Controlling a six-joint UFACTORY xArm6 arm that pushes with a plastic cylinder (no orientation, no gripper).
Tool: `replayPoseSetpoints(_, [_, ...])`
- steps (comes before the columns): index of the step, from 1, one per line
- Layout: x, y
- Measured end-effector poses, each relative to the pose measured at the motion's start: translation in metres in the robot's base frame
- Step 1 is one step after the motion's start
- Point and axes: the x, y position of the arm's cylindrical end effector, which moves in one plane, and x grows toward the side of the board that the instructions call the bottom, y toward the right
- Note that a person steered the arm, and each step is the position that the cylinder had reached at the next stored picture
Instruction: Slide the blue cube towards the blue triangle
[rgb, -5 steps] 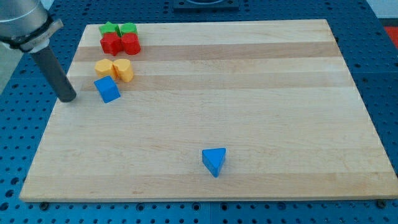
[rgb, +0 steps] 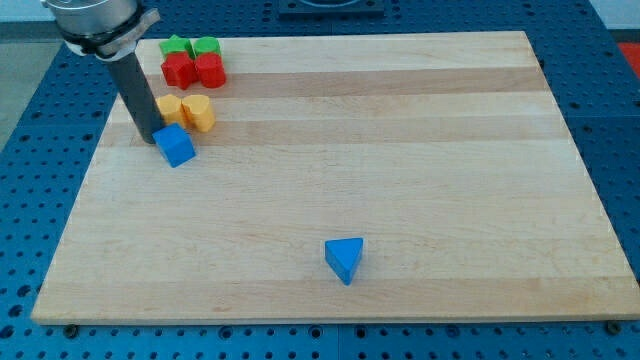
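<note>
the blue cube (rgb: 175, 145) sits on the wooden board (rgb: 400, 150) toward the view's upper left, resting flat with one corner turned toward the view's bottom. my tip (rgb: 147, 137) is just beside the cube on its upper left side, touching it or very nearly so; i cannot tell for certain whether there is contact. there is no claw on this arm, only a straight dark rod that rises from the tip toward the view's top left and tilts slightly that way, so nothing is being gripped or held. the blue triangle (rgb: 345, 259) lies well apart from the cube, down toward the view's bottom and a little right of centre, alone on the board. just above the cube are two yellow-orange blocks side by side, a rounded yellow block (rgb: 169, 108) partly hidden behind the rod and a yellow heart (rgb: 200, 112) to its right. further toward the view's top is a tight cluster of four: a green star (rgb: 176, 46), a green block (rgb: 205, 46), a red star (rgb: 179, 70) and a red block (rgb: 210, 70). around the board is a blue perforated table top (rgb: 30, 220).
</note>
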Motion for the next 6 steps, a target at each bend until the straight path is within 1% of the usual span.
replayPoseSetpoints(1, [0.008, 0.019])
replayPoseSetpoints(3, [0.047, 0.049])
replayPoseSetpoints(6, [0.092, 0.117])
